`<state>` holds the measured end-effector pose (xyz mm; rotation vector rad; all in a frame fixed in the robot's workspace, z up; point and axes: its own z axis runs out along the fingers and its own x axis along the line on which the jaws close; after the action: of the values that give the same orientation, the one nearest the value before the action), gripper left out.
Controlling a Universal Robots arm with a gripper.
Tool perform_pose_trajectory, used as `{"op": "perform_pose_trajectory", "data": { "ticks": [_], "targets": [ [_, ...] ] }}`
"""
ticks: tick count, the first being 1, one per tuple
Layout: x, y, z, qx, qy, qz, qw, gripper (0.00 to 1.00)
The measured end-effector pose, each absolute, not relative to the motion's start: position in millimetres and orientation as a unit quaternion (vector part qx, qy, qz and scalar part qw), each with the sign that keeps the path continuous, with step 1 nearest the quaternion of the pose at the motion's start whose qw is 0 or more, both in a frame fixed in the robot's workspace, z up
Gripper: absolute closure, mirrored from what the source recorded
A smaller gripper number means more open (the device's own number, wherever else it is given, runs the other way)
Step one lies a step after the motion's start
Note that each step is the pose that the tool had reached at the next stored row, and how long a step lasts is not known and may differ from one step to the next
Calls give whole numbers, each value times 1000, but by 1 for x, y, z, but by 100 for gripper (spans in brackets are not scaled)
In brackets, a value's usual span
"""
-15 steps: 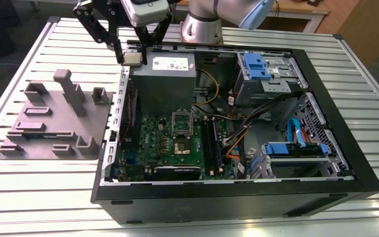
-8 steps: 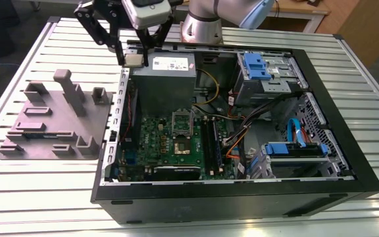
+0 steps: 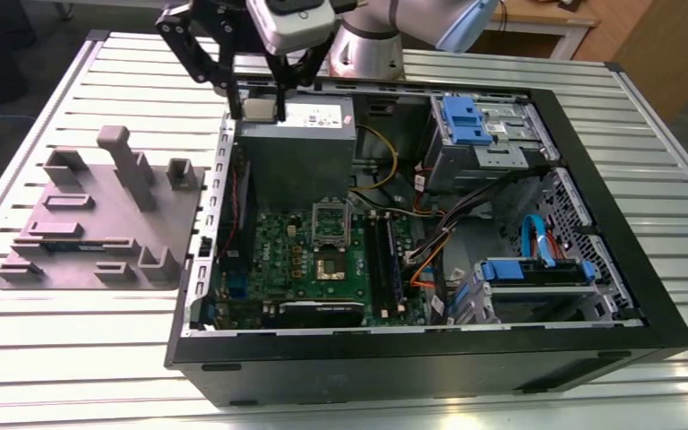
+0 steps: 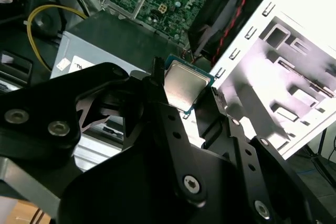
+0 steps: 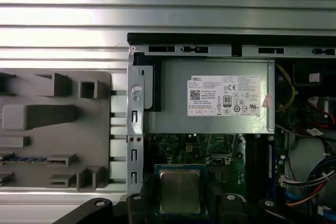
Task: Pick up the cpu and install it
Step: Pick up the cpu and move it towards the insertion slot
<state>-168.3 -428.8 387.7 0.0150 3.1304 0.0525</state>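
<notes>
Black linkage fingers (image 4: 164,116) of the gripper (image 4: 186,92) are clamped on the small square silvery-topped cpu (image 4: 184,86), aloft by the big grey white-labelled box (image 3: 296,152) (pickup done, I'd say). The metal-framed socket (image 3: 329,265) looks unfilled, so installing is left.

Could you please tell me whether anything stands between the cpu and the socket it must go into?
Nothing visible does. The tool grips the cpu above the grey power supply box, and the socket lies uncovered on the green board beyond that box, with no cable or part across it.
</notes>
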Motion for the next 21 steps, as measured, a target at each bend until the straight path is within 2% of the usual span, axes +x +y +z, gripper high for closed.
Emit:
{"op": "perform_pose_trajectory", "data": {
  "ticks": [21],
  "targets": [
    [-148, -437, 384, 8, 1000, 17, 5, 53]
  ]
}}
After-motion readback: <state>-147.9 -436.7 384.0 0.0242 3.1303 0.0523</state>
